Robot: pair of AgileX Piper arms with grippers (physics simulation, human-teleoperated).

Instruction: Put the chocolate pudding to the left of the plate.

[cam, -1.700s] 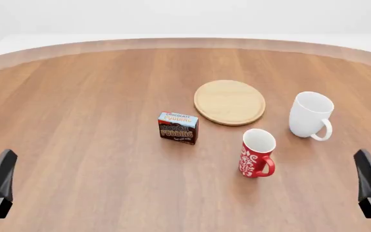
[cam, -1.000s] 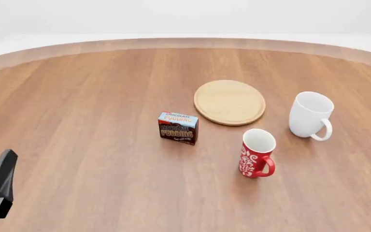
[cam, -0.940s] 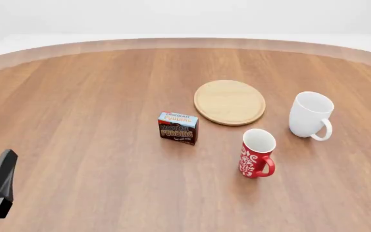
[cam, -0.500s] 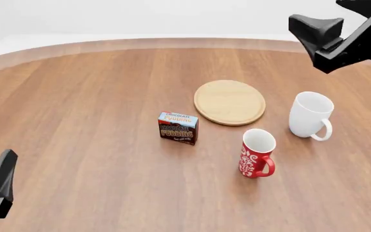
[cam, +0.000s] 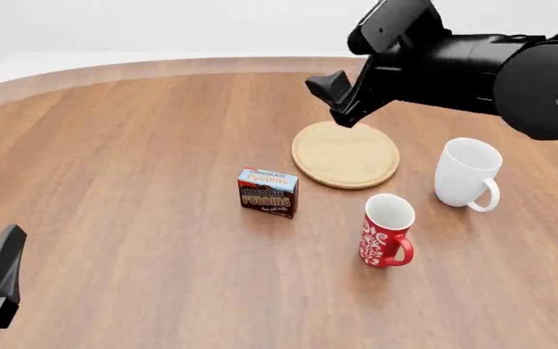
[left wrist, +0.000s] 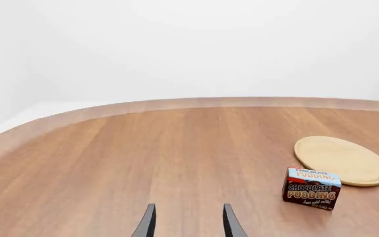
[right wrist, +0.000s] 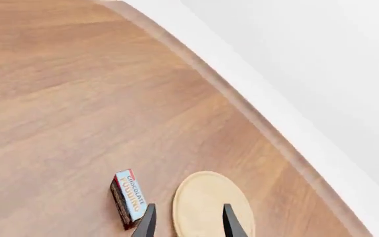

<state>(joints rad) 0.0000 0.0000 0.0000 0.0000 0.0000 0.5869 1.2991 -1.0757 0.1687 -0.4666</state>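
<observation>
- Clearly, the main risk we see is the right gripper [cam: 342, 98] descending onto the wrong thing: in the front view it hangs above the far rim of the plate [cam: 345, 153], so a straight drop would meet wood rather than the chocolate pudding [cam: 267, 191].
- We also judge that a careless sweep toward the carton could clip the plate's raised rim and slide it, which would shift the very reference the carton must be placed against.
- From the plate, the red patterned mug [cam: 386, 230] sits at about 5 o'clock and the white mug [cam: 468, 173] at about 3 o'clock; the bulky right arm passes over that side, so a low elbow could knock either one.
- A carton this small and light may tip or skid if one finger touches before the other, in our judgement.
- Both grippers have their fingers spread apart and hold nothing: the right wrist view shows two separated tips with bare space between them, and the left wrist view shows the same for the left gripper [left wrist: 187, 224].
- The pudding stands upright on the table [cam: 114, 182], at roughly 7 o'clock from the plate and just beside it without touching.
- Relative to the right jaws, the carton lies outside the gap, off to one side and well below; in the right wrist view it [right wrist: 128, 199] sits beside one fingertip, with the plate [right wrist: 199, 197] beneath the gap.
- Relative to the left jaws, the carton [left wrist: 311, 189] is well apart, far ahead and to the right.
</observation>
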